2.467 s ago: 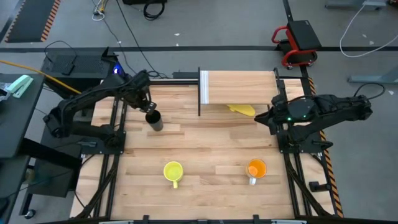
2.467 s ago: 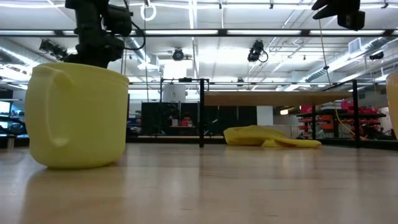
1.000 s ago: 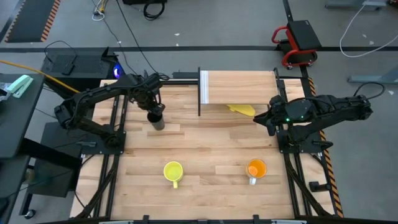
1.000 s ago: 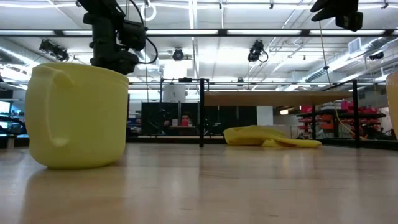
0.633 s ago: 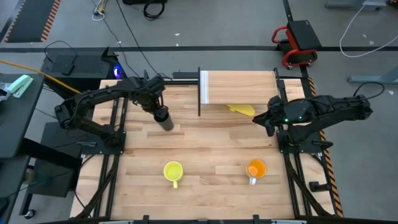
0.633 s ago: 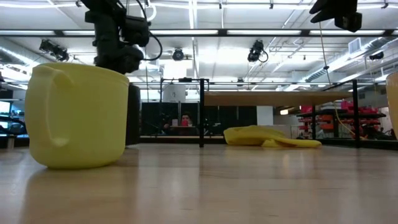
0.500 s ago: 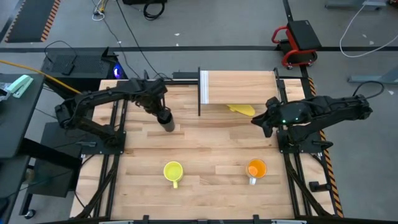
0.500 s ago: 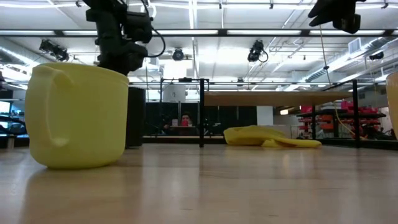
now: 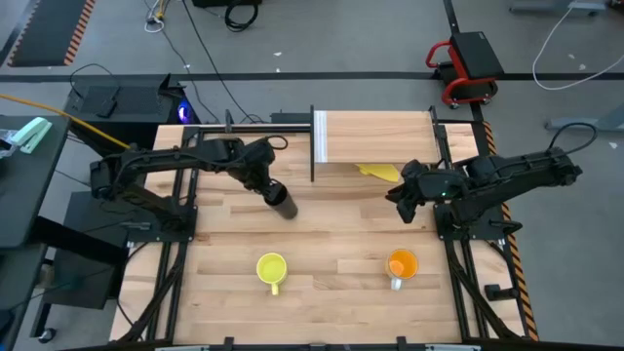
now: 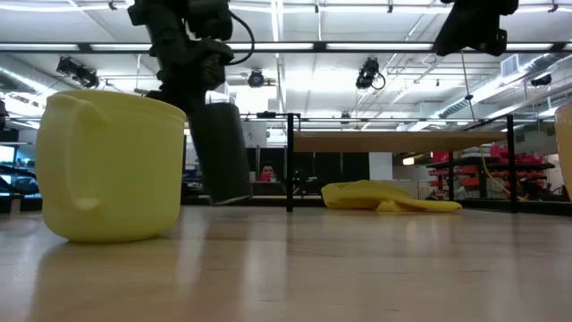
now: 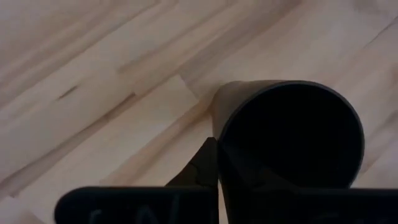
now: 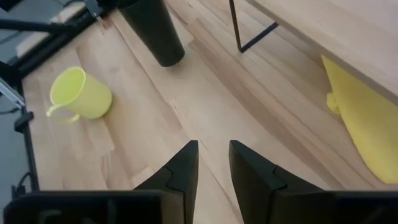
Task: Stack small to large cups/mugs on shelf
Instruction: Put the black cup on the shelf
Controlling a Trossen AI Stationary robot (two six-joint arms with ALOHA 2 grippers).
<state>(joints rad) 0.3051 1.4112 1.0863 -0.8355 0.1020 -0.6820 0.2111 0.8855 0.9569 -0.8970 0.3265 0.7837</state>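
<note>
A tall black cup (image 9: 281, 202) hangs tilted left of the table's middle, with my left gripper (image 9: 265, 182) shut on its rim; the low view shows the black cup (image 10: 223, 152) leaning, its base about at table level. The yellow mug (image 9: 271, 270) and the orange mug (image 9: 401, 265) stand upright near the front edge. The shelf (image 9: 380, 136) stands at the far edge on thin dark posts. My right gripper (image 12: 211, 165) hovers open over bare table, right of the middle and in front of the shelf. My left gripper holds the black cup at its rim (image 11: 219, 134). One finger (image 11: 207, 167) lies against the outside of the wall; the other does not show against the dark inside. The fingers come from the table's left, slanting down. The cup tilts; whether its base touches the table I cannot tell.
A flat yellow floppy object (image 9: 380, 172) lies under the shelf's front edge. The shelf's white end panel (image 9: 319, 136) and a dark post (image 9: 312, 161) stand just beyond the cup. Bare wood stretches between the two mugs and the shelf.
My left gripper has gone toward the table's right and near edges, taking the black cup along; the cup has come out from behind the yellow mug in the low view and now leans instead of standing upright. My right gripper has moved a little left and nearer.
</note>
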